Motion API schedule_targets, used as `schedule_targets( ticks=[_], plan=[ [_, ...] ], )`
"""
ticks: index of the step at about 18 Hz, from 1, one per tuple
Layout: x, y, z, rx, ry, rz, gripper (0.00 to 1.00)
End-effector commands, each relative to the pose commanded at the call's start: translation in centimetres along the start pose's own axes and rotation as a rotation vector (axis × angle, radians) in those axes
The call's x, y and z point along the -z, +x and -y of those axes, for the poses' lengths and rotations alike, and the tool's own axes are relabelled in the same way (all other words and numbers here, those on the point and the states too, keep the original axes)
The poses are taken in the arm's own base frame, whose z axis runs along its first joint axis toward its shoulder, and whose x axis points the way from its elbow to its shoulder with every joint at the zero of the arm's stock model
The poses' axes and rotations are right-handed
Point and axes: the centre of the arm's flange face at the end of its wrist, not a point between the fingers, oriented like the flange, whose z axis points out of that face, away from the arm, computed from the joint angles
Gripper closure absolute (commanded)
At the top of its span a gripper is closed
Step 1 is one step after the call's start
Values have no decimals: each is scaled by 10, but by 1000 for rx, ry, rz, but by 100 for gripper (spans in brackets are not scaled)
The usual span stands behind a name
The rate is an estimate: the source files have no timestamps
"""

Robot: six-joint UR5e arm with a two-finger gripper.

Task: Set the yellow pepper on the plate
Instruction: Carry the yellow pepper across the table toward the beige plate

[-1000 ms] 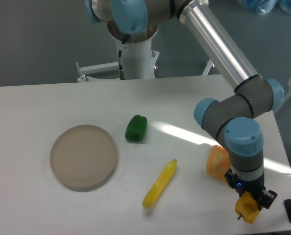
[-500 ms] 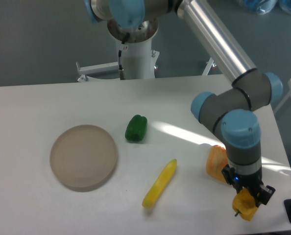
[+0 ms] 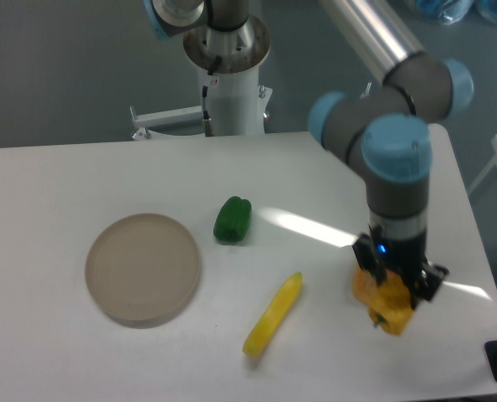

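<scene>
Now the tool (image 3: 392,293) points down at a slant and grips the yellow pepper (image 3: 391,306), far right of the plate (image 3: 143,268).

gripper (image 3: 393,295) clamping yellow pepper (image 3: 390,308), plate (image 3: 143,268) far left, green pepper (image 3: 232,219)

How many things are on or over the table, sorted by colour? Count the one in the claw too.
Yellow-orange: 2, the yellow pepper held in the claw and the orange wedge-shaped item behind it.
Yellow: 1, the long slim vegetable.
Green: 1, the green pepper.
Beige: 1, the plate.
Total: 5.
</scene>
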Motion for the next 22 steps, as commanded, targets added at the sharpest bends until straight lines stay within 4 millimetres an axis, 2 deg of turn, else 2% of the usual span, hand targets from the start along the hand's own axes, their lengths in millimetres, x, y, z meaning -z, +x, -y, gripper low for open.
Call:
schedule_targets(
  ticks=[1,4,5,7,9,12,16,22],
  plan=[
    [12,13,-1,28,21,-17,63],
    [26,59,2,131,51,-71,63],
    [28,76,9,168,50,-84,63],
    [22,116,17,268,28,-126,63],
    [6,144,19,335,-2,-160,63],
    [-10,180,38,402,1,-174,63],
    [-30,225,59,463,22,-172,63],
    [-64,273,91,420,-22,-222,63]
  ],
)
